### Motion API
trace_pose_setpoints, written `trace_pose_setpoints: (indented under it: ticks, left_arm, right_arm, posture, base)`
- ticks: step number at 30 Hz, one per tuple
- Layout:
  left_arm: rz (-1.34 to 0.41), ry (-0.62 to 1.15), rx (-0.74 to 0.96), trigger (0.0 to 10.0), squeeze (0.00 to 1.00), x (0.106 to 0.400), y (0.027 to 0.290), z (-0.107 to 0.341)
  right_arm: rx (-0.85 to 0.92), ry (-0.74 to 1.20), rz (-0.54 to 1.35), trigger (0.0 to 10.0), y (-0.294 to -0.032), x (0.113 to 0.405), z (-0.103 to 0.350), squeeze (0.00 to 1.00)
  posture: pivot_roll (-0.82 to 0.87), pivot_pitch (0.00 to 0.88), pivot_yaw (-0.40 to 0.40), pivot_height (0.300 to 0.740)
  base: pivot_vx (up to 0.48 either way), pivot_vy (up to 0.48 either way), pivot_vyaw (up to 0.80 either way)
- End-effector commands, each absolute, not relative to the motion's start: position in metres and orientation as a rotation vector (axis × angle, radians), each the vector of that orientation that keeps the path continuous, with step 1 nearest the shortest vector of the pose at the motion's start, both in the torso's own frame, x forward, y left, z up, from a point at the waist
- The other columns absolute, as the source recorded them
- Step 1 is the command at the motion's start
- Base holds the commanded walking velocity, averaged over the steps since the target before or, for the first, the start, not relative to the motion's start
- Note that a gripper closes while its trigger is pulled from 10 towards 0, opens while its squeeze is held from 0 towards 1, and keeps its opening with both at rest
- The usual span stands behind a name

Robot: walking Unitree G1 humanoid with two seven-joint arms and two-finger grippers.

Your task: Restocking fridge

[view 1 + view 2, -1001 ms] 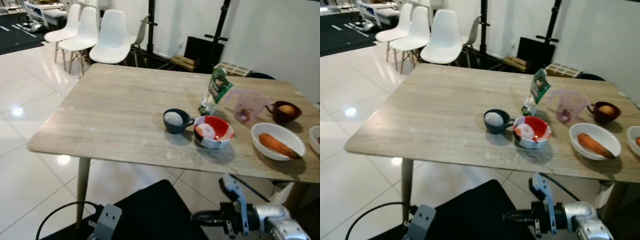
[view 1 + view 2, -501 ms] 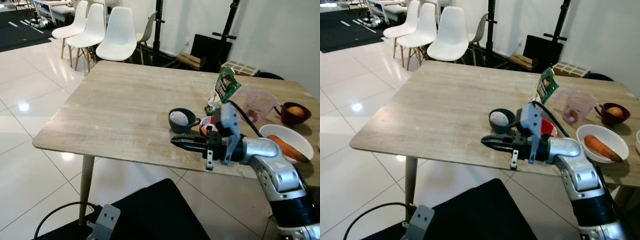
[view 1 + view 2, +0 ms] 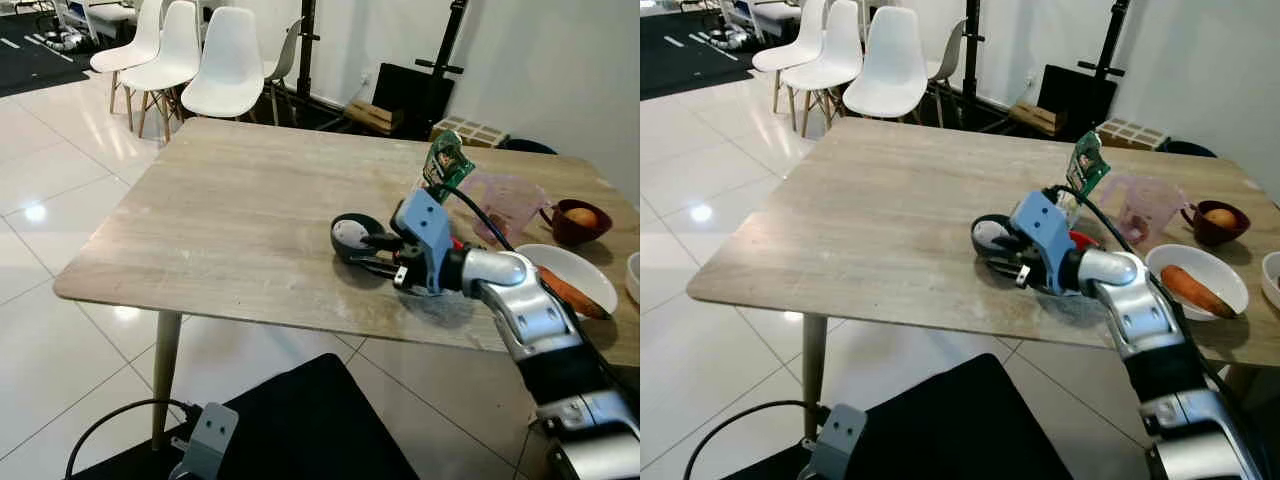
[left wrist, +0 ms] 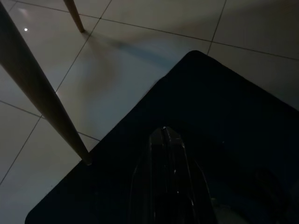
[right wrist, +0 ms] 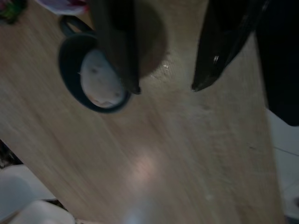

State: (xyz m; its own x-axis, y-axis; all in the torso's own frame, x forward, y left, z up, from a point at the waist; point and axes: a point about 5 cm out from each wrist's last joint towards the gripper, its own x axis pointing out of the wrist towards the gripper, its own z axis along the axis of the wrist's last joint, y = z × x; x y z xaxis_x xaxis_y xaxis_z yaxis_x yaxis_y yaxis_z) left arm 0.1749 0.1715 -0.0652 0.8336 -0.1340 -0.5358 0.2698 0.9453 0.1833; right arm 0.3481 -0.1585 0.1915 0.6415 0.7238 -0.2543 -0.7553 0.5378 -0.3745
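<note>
One arm at work: the right gripper is out over the table, its two black fingers spread apart and holding nothing, raised above the cup.
Left gripper: it hangs idle below the table edge over a dark mat; its view is too dark to tell whether the fingers are apart or together.
Cup: dark, round, with a pale rounded thing inside, handle toward the right, standing upright near the table's middle, just left of the red bowl.
Finger placement: in the right wrist view one finger lies across the cup's rim and the other is over bare wood, so the cup looks to be off to one side of the gap, not yet between the fingers.
Step in hand: judged to be lining up on the cup to take it for the fridge.
How to do it well: shift the gripper toward the cup until the fingers straddle the wall or the handle, keep it level so the contents stay in, then close slowly.
Watch for: the red bowl and the green pouch stand close on the right; a sideways nudge could tip the pouch.
Other stock: a carrot in a white bowl and a dark bowl wait further right.
</note>
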Motion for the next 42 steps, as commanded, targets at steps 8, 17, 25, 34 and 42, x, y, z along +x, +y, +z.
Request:
trace_pose_setpoints:
  ticks: [8, 17, 25, 34, 42]
  left_arm:
    - [-0.213, 0.559, 0.244, 10.0, 0.00, 0.172, 0.168, -0.067]
    - [-0.219, 0.563, 0.253, 10.0, 0.00, 0.173, 0.171, -0.067]
    - [-0.218, 0.565, 0.254, 10.0, 0.00, 0.173, 0.172, -0.067]
    - [-0.230, 0.577, 0.253, 10.0, 0.00, 0.167, 0.169, -0.069]
    - [-0.235, 0.577, 0.255, 10.0, 0.00, 0.167, 0.169, -0.069]
  right_arm:
    - [-0.483, 0.145, 0.804, 10.0, -0.157, 0.363, 0.171, 1.00]
    - [-0.424, 0.206, 0.675, 10.0, -0.165, 0.377, 0.163, 0.10]
    - [-0.440, 0.238, 0.688, 10.0, -0.174, 0.381, 0.165, 0.00]
    - [-0.442, 0.280, 0.675, 10.0, -0.193, 0.381, 0.168, 0.00]
    - [-0.400, 0.290, 0.683, 10.0, -0.204, 0.379, 0.172, 0.00]
  posture:
    - [-0.06, 0.042, -0.072, 0.700]
    - [-0.05, 0.044, -0.065, 0.700]
    - [-0.05, 0.048, -0.068, 0.700]
    - [-0.05, 0.047, -0.069, 0.700]
    - [-0.05, 0.049, -0.063, 0.700]
  base:
    - [0.000, 0.000, 0.00]
    - [0.000, 0.000, 0.00]
    - [0.000, 0.000, 0.00]
    - [0.000, 0.000, 0.00]
    - [0.000, 0.000, 0.00]
